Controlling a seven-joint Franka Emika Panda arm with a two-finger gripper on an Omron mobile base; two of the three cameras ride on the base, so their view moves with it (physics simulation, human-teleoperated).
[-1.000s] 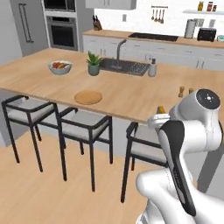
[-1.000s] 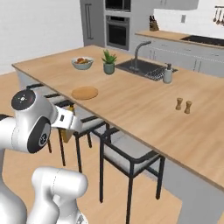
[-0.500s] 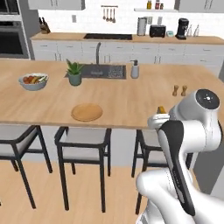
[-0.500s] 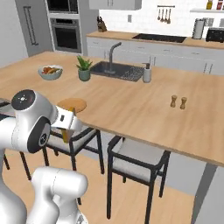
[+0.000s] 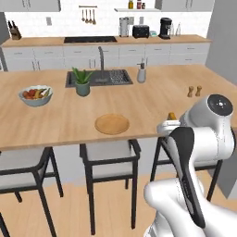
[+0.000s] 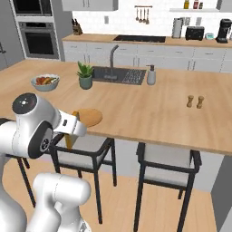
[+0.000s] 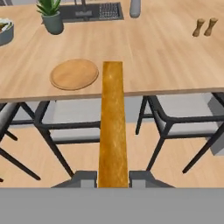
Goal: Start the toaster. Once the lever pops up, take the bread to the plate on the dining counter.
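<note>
A thin slice of bread with a golden-brown crust point(image 7: 113, 127) is clamped edge-on between the two dark fingers point(image 7: 113, 178), which are closed narrowly on its lower end; in the hand view the slice rises as a tall brown strip. In the left base view only a small brown corner of the slice point(image 5: 171, 115) is seen above the white wrist, and in the right base view it point(image 6: 72, 131) is seen hanging just off the near edge of the large light-wood bench point(image 5: 152, 111), over the stools.

The round, flat, wood-coloured plate point(image 5: 112, 124) lies on the bench close to its near edge, with bare wood all round it. In the hand view the plate point(image 7: 74, 74) is seen to the left of the slice's upper end, apart from it. The near edge of the bench runs straight across beneath the slice's upper part.

Farther back, a grey bowl of fruit point(image 5: 35, 95) is set well to the left of the plate, a small green potted plant point(image 5: 82, 81) stands beside the inset dark sink point(image 5: 104, 77), and two small wooden shakers point(image 5: 194, 91) stand well to the right. Black-framed stools point(image 5: 110, 165) are tucked under the bench edge. The black toaster point(image 5: 140, 31) sits on the far worktop by the wall.
</note>
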